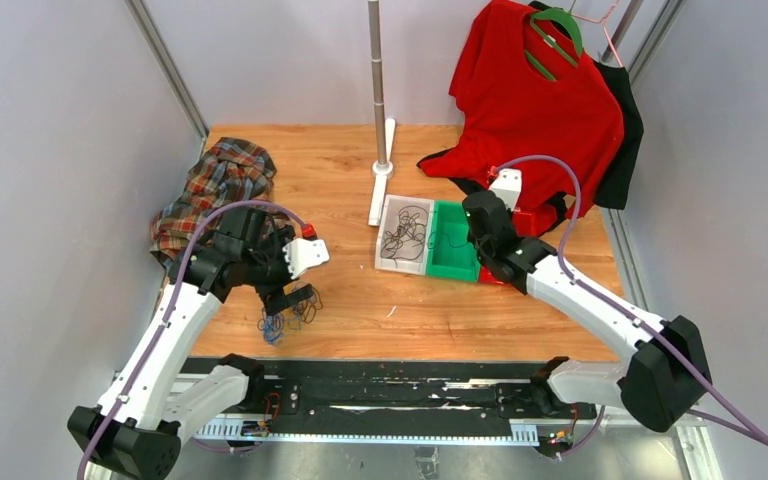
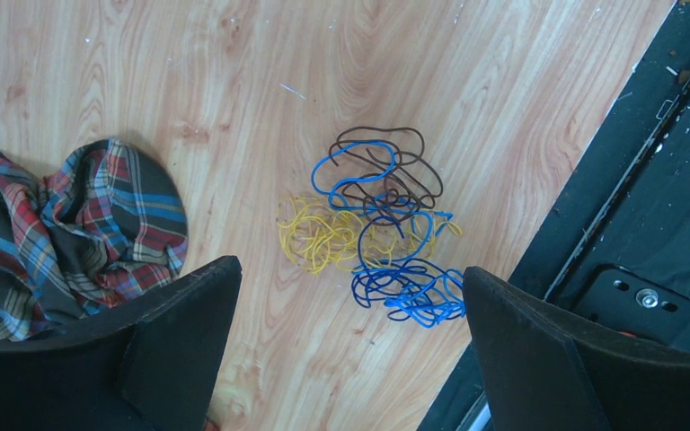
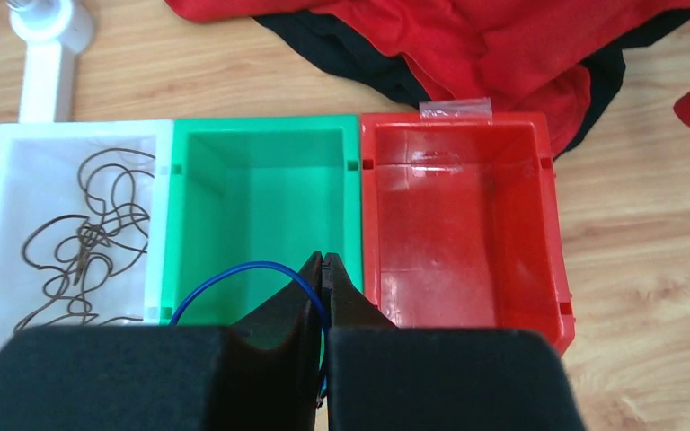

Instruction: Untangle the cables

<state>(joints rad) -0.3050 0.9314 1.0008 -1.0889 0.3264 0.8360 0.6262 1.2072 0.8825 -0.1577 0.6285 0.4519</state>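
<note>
Three cable colours are recorded in one wad [image 2: 373, 224] near the tabletop's [image 2: 234, 90] front edge, directly beneath the nearer left gripper [image 2: 350, 274], spread wide, while a blue strand [image 3: 234, 274] is pinched by the right gripper [image 3: 325, 265] over the green bin [image 3: 260, 128].
</note>
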